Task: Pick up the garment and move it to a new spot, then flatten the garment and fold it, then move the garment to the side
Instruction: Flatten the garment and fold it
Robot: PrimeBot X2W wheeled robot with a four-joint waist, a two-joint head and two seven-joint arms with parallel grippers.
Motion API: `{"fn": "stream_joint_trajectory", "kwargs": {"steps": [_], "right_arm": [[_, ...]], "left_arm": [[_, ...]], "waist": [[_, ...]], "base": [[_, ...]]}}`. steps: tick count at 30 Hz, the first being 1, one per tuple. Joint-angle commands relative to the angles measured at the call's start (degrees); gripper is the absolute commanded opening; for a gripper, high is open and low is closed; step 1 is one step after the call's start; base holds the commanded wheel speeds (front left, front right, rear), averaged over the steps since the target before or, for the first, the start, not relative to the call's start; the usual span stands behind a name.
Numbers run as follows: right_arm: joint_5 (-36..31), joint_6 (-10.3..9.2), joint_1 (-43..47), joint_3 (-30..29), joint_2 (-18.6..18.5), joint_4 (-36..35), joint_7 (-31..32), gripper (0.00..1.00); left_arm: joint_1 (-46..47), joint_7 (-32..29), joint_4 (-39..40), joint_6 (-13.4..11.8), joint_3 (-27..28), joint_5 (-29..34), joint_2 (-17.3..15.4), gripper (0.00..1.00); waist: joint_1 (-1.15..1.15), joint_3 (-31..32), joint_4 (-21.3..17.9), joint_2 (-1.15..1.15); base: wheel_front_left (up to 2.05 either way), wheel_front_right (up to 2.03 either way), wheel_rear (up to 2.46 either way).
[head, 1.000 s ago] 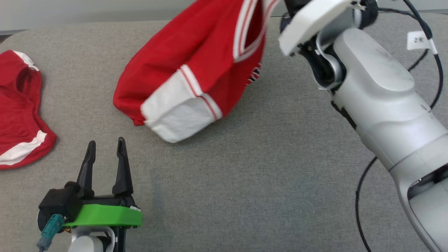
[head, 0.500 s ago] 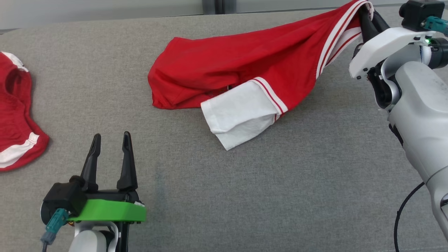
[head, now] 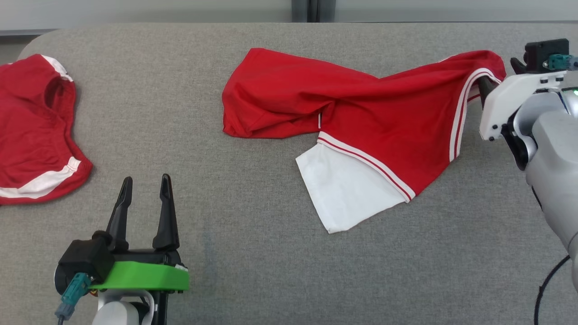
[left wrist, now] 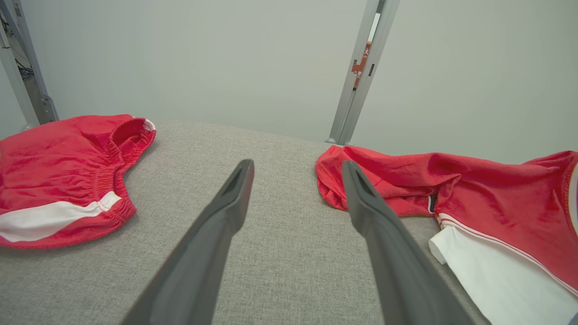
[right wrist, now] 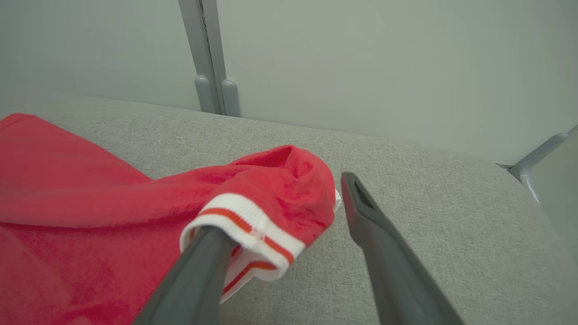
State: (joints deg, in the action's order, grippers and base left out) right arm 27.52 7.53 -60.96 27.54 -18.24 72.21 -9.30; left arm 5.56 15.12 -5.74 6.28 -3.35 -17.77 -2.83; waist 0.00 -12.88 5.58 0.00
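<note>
Grey woven cloth covers the bench (head: 271,271), which runs back to a pale wall (left wrist: 180,67) with a metal post (head: 308,10) standing upright at the bench's far edge.

On the near side of that post, and spreading away to its right, lies the garment (head: 370,113). It is a red jersey, rumpled and only partly spread. One folded red corner sits a little left of the post. A white sleeve (head: 347,189) edged in red and white stripes sticks out toward the robot, slightly right of the post.

The jersey's far right end rises off the cloth. There a striped trim (right wrist: 246,225) is draped over one finger of the right end effector (right wrist: 282,205), far to the right of the post. Its jaws stand wide apart with nothing clamped between them; the other finger is bare and clear of the fabric.

The left end effector (head: 146,178) is also open, with a clear gap between its two dark fingers. It hovers over bare cloth, nearer the robot and well left of the post, apart from the jersey.

Farther left of the post, at the bench's edge, lies a pair of red shorts (head: 36,131) with a white band and a gathered waist.
</note>
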Motion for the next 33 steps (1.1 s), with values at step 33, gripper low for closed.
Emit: {"fn": "stream_joint_trajectory", "kwargs": {"steps": [33], "right_arm": [[-0.8, -0.08, 17.13, -8.86, 11.13, -3.02, 3.2, 1.0]], "left_arm": [[-1.54, 0.05, 0.4, -0.63, 0.7, -0.07, -0.11, 1.0]], "waist": [[0.0, 1.68, -2.49, 0.0]], "base": [[0.0, 0.0, 0.0]]}}
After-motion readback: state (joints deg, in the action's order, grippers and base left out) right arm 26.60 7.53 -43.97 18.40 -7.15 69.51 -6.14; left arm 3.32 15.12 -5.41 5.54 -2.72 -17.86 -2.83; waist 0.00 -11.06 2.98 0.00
